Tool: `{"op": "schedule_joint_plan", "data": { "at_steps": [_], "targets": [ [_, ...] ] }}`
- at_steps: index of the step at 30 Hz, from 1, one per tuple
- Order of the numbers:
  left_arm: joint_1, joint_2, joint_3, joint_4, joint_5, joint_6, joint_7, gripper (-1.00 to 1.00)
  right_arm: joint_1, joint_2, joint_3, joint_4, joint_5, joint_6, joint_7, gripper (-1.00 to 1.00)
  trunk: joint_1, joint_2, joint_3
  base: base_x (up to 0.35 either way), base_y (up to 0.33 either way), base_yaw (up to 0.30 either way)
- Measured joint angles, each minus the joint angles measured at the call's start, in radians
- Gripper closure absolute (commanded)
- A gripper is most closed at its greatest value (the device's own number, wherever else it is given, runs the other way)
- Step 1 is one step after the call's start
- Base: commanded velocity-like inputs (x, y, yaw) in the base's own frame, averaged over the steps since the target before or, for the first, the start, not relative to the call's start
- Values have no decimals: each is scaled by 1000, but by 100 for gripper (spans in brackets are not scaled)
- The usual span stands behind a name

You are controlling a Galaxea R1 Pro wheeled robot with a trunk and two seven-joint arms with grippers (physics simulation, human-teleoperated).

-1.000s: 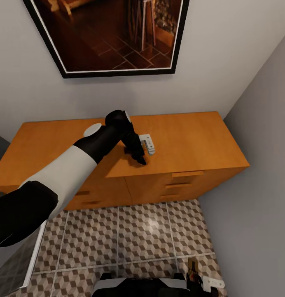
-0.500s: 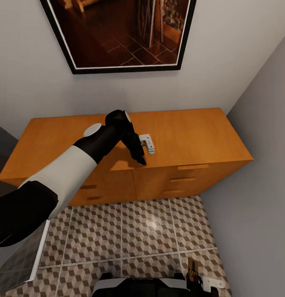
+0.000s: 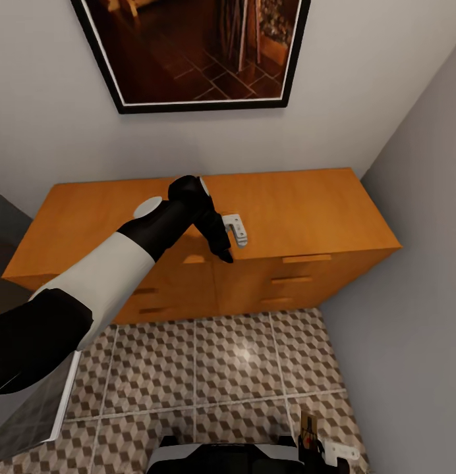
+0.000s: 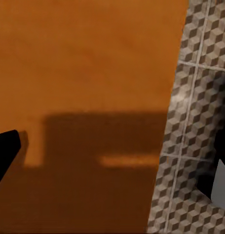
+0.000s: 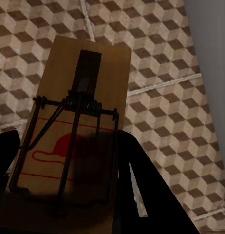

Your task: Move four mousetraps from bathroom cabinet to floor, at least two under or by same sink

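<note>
While the right gripper (image 5: 68, 195) clamps a mousetrap (image 5: 73, 131) between its dark fingers, the trap's wire frame and red-printed board hang above the cube-patterned bathroom floor (image 5: 161, 63). In the head view this trap (image 3: 308, 424) sits at about five o'clock, near the robot's base. Whether the left gripper (image 3: 223, 252) is open or closed I cannot tell; it hovers over the front edge of the orange cabinet (image 3: 300, 210), at centre. By my judgement one trap is fetched and awaits placing; the next move calls for lowering it flat onto the tiles near the sink. No readable writing shows.
</note>
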Motion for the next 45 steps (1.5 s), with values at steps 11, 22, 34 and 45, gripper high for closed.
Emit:
{"op": "schedule_joint_plan", "data": {
  "at_steps": [11, 22, 34, 45],
  "targets": [
    [0, 0, -1, 0, 0, 0, -1, -100, 0, 0, 0, 0, 0, 0, -1, 100, 0, 0, 0, -325, 76, 0],
    [0, 1, 0, 0, 1, 1, 0, -100, 0, -1, 0, 0, 0, 0, -1, 100, 0, 0, 0, -290, 41, 0],
    [0, 4, 1, 0, 1, 1, -1, -100, 0, 0, 0, 0, 0, 0, 0, 100, 0, 0, 0, -161, 145, 0],
    [0, 4, 1, 0, 0, 1, 0, -100, 0, 0, 0, 0, 0, 0, 0, 100, -1, 0, 0, 12, 237, 0]
  ]
}}
